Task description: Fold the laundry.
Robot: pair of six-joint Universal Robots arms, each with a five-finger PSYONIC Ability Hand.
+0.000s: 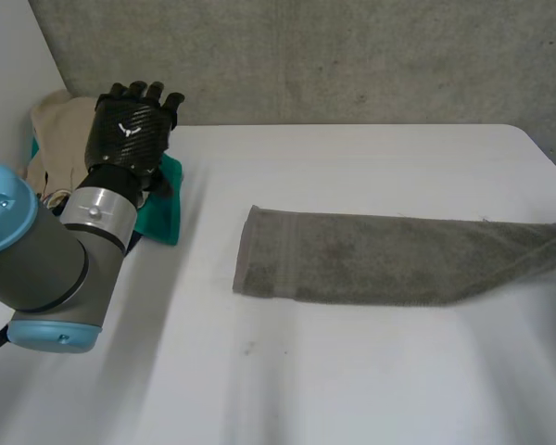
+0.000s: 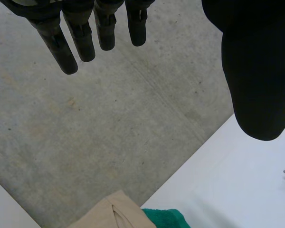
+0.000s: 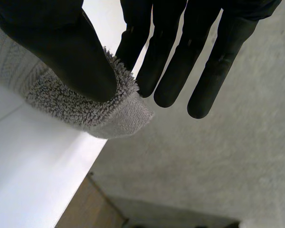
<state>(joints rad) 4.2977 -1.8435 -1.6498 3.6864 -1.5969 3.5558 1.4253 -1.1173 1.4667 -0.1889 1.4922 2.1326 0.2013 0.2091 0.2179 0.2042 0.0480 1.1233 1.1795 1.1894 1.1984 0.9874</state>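
Note:
A grey towel [image 1: 380,260] lies as a long folded strip across the white table [image 1: 352,371], running from the middle to the right side. In the right wrist view my right hand [image 3: 61,47] pinches the towel's hemmed end [image 3: 114,118] between thumb and straight fingers, at the table's edge. My left hand [image 1: 130,130] is held up at the far left, well away from the towel. Its fingers [image 2: 80,42] are straight and spread, with nothing in them.
A pile of laundry sits at the table's back left corner under my left hand: a beige cloth [image 1: 60,130] and a green cloth [image 1: 167,209], also seen as beige [image 2: 109,213] and green [image 2: 164,218]. Concrete floor lies beyond the table edges.

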